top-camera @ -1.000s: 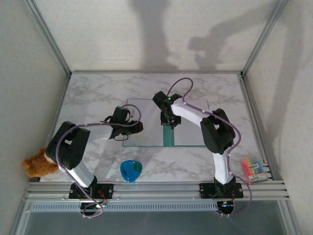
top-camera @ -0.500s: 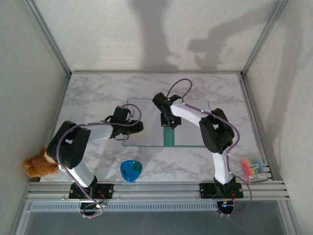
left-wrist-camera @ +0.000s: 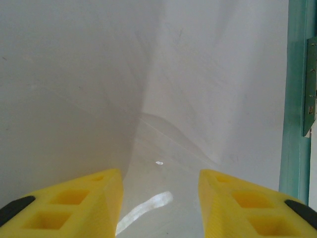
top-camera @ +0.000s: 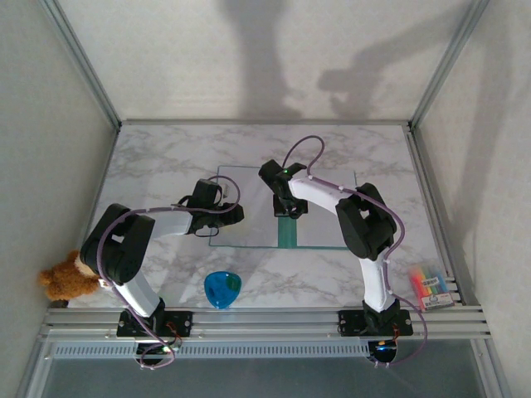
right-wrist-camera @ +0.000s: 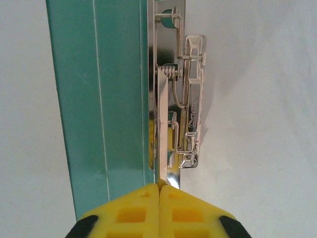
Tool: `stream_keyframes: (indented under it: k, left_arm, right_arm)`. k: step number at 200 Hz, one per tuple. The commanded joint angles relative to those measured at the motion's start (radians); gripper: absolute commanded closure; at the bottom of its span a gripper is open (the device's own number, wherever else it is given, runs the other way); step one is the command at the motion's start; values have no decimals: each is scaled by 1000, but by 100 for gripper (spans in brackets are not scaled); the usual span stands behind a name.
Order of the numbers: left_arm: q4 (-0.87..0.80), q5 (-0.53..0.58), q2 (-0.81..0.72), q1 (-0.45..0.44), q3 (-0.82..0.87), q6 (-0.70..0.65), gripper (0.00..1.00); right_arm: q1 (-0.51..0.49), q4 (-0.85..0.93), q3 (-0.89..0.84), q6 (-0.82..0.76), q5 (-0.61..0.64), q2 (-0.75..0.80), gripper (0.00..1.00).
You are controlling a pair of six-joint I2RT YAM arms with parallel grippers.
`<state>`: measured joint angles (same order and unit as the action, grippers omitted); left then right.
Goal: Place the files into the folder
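The folder point(top-camera: 322, 234) lies open on the marble table, its teal spine strip point(top-camera: 285, 235) down the middle. White files point(top-camera: 249, 203) lie on its left half. My left gripper point(top-camera: 236, 217) is low over those files; in the left wrist view its yellow fingers point(left-wrist-camera: 94, 198) stand apart over the pale sheets point(left-wrist-camera: 208, 89), one of which curves up on the left, and nothing sits between them. My right gripper point(top-camera: 288, 209) is at the spine. In the right wrist view it point(right-wrist-camera: 159, 187) is shut on the thin lever of the folder's metal clip point(right-wrist-camera: 190, 114), beside the teal strip point(right-wrist-camera: 99, 99).
A small blue cup point(top-camera: 222, 288) stands near the front edge between the arms. A brown teddy bear point(top-camera: 65, 278) sits at the front left and a pack of coloured markers point(top-camera: 431, 286) at the front right. Metal frame posts border the table.
The right gripper has closed the last bit and shifted slightly at the spine. The left arm has barely moved.
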<state>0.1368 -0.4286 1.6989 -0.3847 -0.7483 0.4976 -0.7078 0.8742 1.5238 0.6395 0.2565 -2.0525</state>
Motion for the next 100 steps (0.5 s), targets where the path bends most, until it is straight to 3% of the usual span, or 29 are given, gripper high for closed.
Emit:
stream_keyframes:
  k: [1,100]
  left_arm:
    - [-108,29,63,-6,30,-9,54]
    - [-103,30,64,-7,40,-4,54]
  right_arm:
    - [2,41,-49,-10,46,-60,100]
    - [7,-15,-120,-20,29,-57,100]
